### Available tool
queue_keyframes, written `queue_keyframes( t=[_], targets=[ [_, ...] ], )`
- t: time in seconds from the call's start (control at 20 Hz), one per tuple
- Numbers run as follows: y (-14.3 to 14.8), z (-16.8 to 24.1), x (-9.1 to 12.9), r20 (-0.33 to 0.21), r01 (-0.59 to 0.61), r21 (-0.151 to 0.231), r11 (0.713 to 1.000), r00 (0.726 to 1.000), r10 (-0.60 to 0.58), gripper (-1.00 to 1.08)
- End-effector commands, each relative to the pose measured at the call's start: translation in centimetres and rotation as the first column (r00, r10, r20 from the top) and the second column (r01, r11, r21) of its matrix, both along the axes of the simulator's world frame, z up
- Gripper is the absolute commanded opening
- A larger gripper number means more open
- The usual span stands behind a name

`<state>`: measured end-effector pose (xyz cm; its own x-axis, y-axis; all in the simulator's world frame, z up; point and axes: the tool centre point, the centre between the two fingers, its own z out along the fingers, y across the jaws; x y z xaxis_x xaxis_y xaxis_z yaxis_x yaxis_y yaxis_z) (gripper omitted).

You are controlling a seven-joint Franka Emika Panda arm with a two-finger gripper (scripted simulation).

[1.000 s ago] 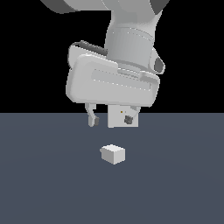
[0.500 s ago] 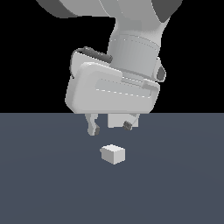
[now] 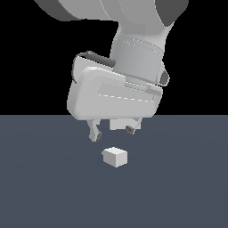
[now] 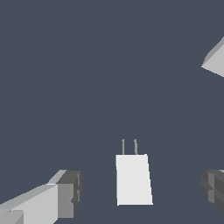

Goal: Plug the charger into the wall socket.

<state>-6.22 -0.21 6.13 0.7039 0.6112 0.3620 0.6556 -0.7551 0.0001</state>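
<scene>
The charger (image 3: 115, 156) is a small white block lying on the dark grey floor. In the wrist view the charger (image 4: 133, 179) shows two thin prongs pointing away from the camera. My gripper (image 3: 112, 132) hangs open just above and slightly behind the block, touching nothing. In the wrist view the gripper (image 4: 141, 190) has one dark pad on each side of the charger, with wide gaps. The wall socket (image 3: 120, 124) is a white plate mostly hidden behind my hand. One corner of the wall socket (image 4: 216, 60) shows in the wrist view.
The flat dark grey floor (image 3: 187, 187) spreads in all directions under a black background. Nothing else stands on it.
The hand has come down toward the charger and now covers most of the wall socket. The fingers stay open and the charger has not moved.
</scene>
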Motion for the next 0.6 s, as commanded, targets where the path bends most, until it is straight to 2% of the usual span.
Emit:
queue_keyframes(
  t=[0.0,0.55],
  targets=[
    [0.0,-0.5,0.0,-0.001,-0.001,0.000,1.000,1.000,0.001,1.00],
    [0.0,-4.6,-0.1,0.000,-0.006,-0.001,1.000,1.000,0.006,1.00]
  ],
)
